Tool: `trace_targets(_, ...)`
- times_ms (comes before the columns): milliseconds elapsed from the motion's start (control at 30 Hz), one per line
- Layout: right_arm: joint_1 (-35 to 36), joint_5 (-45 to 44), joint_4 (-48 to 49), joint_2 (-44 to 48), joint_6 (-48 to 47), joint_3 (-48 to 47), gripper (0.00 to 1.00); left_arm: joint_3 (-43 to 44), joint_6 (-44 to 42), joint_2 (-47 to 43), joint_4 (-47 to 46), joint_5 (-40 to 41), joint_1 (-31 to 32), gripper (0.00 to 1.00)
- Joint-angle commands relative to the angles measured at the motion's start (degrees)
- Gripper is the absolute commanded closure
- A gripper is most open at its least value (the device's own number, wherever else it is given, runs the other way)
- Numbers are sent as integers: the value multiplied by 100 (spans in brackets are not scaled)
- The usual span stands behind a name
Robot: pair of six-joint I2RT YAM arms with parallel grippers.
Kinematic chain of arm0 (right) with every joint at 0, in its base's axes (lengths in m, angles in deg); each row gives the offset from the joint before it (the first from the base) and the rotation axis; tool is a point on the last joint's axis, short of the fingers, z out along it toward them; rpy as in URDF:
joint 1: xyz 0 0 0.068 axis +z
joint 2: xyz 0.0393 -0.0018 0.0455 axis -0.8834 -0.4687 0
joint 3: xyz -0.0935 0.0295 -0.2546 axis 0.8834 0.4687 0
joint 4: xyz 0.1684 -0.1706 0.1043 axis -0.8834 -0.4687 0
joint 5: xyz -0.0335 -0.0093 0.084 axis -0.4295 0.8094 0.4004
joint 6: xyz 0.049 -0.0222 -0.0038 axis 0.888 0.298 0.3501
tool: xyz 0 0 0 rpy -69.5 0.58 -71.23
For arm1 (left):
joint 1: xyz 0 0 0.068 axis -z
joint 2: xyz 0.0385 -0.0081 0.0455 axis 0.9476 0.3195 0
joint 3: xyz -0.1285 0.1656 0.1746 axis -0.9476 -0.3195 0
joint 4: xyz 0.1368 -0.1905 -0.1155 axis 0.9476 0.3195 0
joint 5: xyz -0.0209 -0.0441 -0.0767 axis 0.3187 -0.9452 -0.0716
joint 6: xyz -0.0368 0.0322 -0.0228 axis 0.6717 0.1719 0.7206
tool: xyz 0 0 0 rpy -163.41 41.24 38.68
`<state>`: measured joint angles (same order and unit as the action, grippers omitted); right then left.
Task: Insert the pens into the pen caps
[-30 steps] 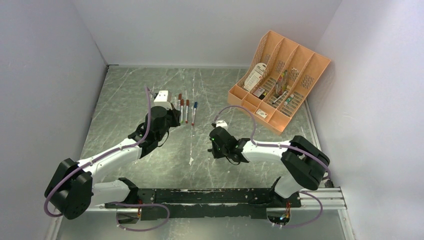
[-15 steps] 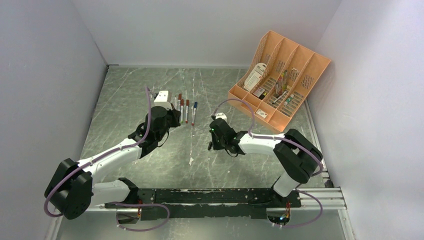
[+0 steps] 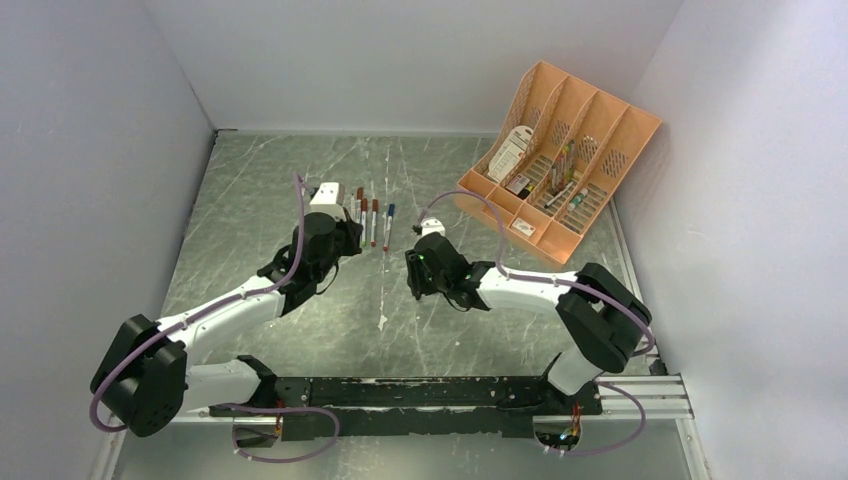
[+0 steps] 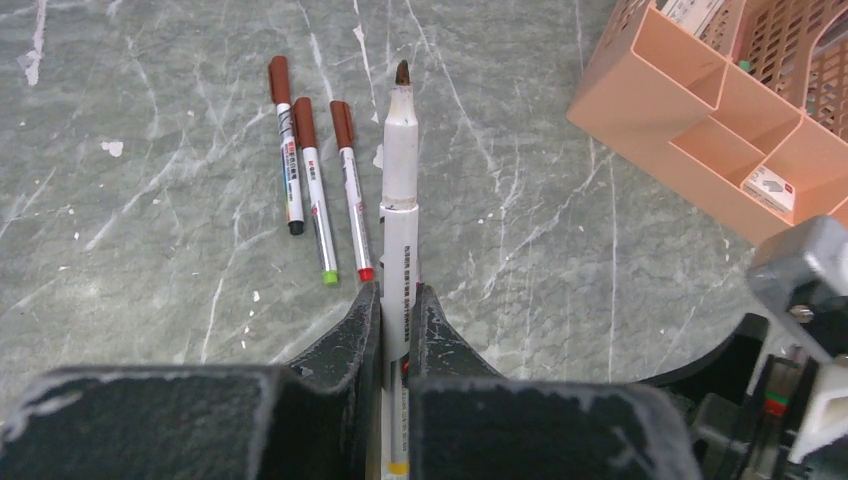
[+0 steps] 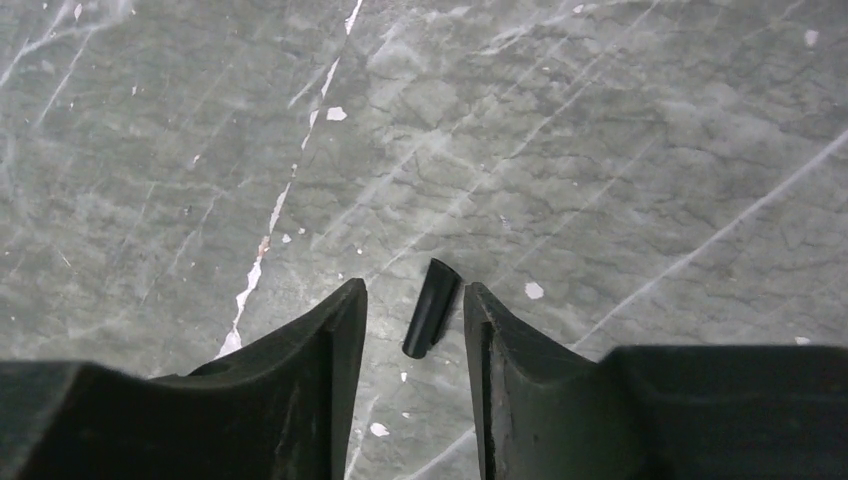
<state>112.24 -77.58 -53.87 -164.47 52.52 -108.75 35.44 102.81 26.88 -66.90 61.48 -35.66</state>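
A light, stiff, slick pen [image 4: 402, 190] is clamped at mid-barrel by the left gripper [image 4: 398, 300], left of centre, tip bare, while the small black cap [image 5: 431, 307], probably best pinched across its sides, is seen loose between the parted fingers of the right gripper [image 5: 412, 290] at the centre.

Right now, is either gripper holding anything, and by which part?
Left gripper clamps the uncapped white marker pen by the rear half of its barrel. Right gripper holds nothing: open jaws flank a short black plastic cap.
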Motion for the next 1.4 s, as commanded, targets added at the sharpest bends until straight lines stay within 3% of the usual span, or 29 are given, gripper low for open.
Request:
trace_targets(0, 160, -149, -214, -398, -30, -320, 58, -10, -35, -73, -244, -215, -33, 93)
trace_targets(233, 319, -488, -810, -914, 168, -666, 60, -180, -105, -307, -363, -299, -31, 93)
trace_targets(500, 371, -633, -1098, -1014, 204, -768, 79, -222, -146, -313, -553, -679, -28, 93)
trace_targets(600, 377, -712, -1077, -888, 207, -703, 77, -243, -133, -344, -605, -743, -28, 93)
trace_targets(700, 384, -648, -903, -660, 157, -560, 60, -262, -129, -353, -610, -759, -29, 93)
trace_targets(833, 386, -595, -978, -539, 36, -528, 52, -252, -96, -315, -616, -828, -29, 93)
trace_targets(1200, 454, -567, -1012, -398, -137, -175, 58, -285, -94, -369, -581, -802, -28, 93)
trace_targets(1367, 456, -526, -967, -517, -130, -189, 73, -275, -91, -348, -561, -804, -32, 93)
